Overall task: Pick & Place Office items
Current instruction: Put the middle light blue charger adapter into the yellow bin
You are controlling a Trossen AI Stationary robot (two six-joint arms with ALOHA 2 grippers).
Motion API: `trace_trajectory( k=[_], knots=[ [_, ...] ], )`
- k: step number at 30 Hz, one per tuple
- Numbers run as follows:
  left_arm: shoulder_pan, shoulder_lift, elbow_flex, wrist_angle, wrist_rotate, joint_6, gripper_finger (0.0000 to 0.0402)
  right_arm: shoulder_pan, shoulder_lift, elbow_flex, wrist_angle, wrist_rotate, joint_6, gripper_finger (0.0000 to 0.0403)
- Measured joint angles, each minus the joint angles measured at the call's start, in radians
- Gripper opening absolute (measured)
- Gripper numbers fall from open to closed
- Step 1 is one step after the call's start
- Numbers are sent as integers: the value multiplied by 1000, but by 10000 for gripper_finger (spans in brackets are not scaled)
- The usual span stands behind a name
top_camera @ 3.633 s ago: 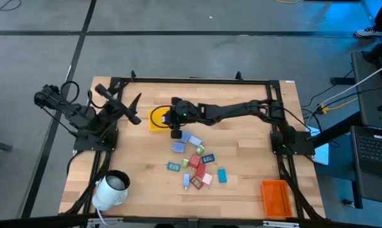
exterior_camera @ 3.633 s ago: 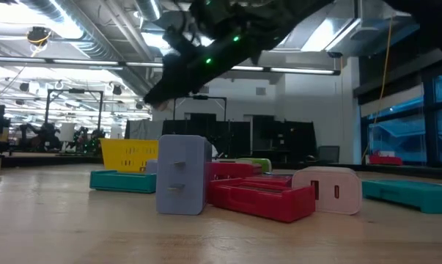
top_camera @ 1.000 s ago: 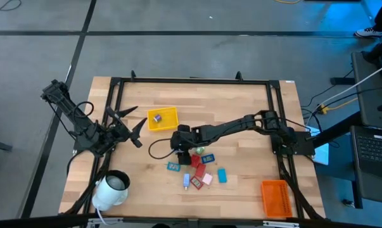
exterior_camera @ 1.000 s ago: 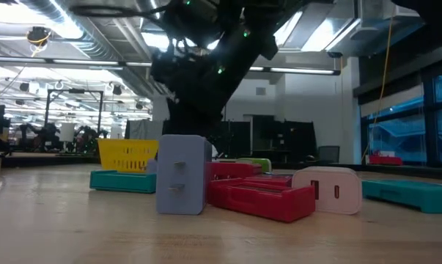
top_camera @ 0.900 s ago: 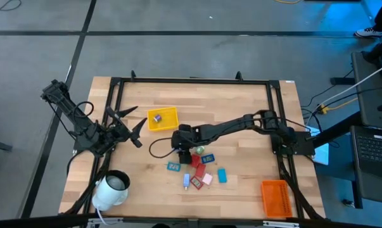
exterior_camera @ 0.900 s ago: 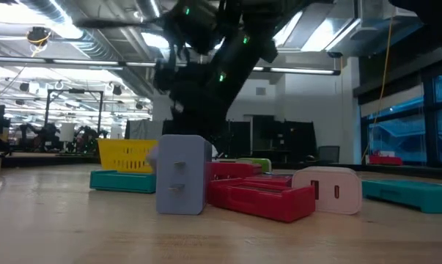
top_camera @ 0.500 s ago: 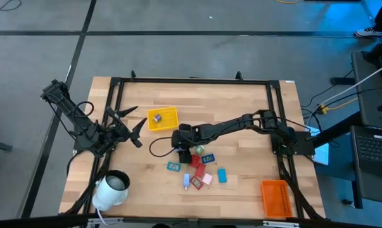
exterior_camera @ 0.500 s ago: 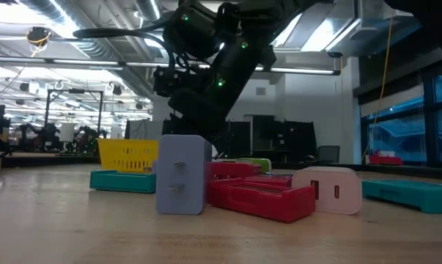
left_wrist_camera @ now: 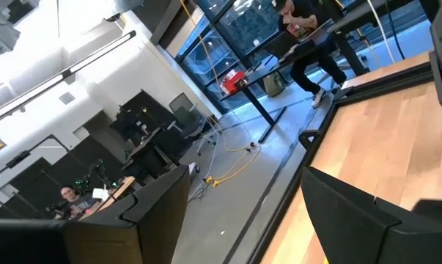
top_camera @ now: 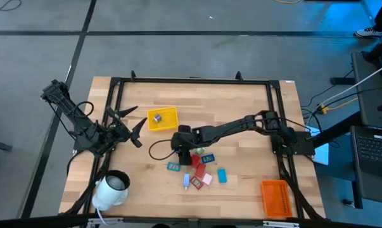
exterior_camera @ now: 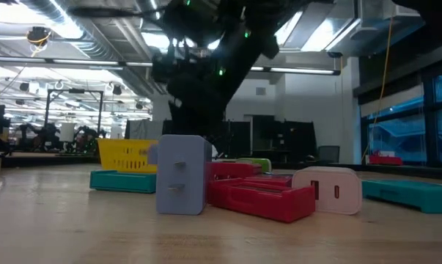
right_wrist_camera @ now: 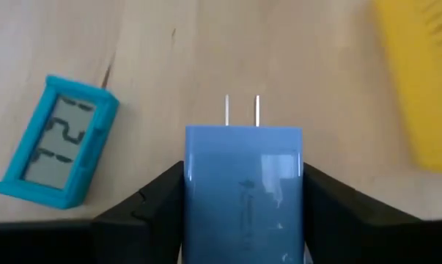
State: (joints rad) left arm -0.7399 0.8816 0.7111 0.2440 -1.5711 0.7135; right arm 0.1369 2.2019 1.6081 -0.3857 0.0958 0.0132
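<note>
Prongs first: the light blue plug (right_wrist_camera: pixel 243 191) is held just above the wooden table (top_camera: pixel 241 101), its two metal pins pointing away from the right gripper (right_wrist_camera: pixel 242 209), past the yellow tray (top_camera: pixel 162 118), so its long axis runs in line with the fingers. We see it at the upper edge of the cluster of office items (top_camera: pixel 200 170), near the table's middle, with a teal piece (right_wrist_camera: pixel 58 141) lying just beside it. What has changed, as we read it, is the grip: a few seconds ago the right gripper stood less open, and now its dark fingers (right_wrist_camera: pixel 149 198) press both flanks of the plug, closed on it. We judge the pick made, with the lift and carry to the tray left. The left gripper (top_camera: pixel 128 122) waits spread open near the table's left edge, holding nothing.
</note>
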Motion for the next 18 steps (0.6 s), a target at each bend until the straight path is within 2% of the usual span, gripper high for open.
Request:
trace_trajectory(
  k=[4,7,11,18],
  knots=[
    [0,0,0,0,0,13,261,12,-64,0,8,101,-41,230],
    [2,-3,0,1,0,15,261,-6,-108,1,63,151,-93,228],
    [3,-4,1,13,0,17,261,-77,-123,1,138,143,-146,218],
    [3,-3,1,19,0,26,261,-208,-123,1,234,23,-170,231]
  ],
)
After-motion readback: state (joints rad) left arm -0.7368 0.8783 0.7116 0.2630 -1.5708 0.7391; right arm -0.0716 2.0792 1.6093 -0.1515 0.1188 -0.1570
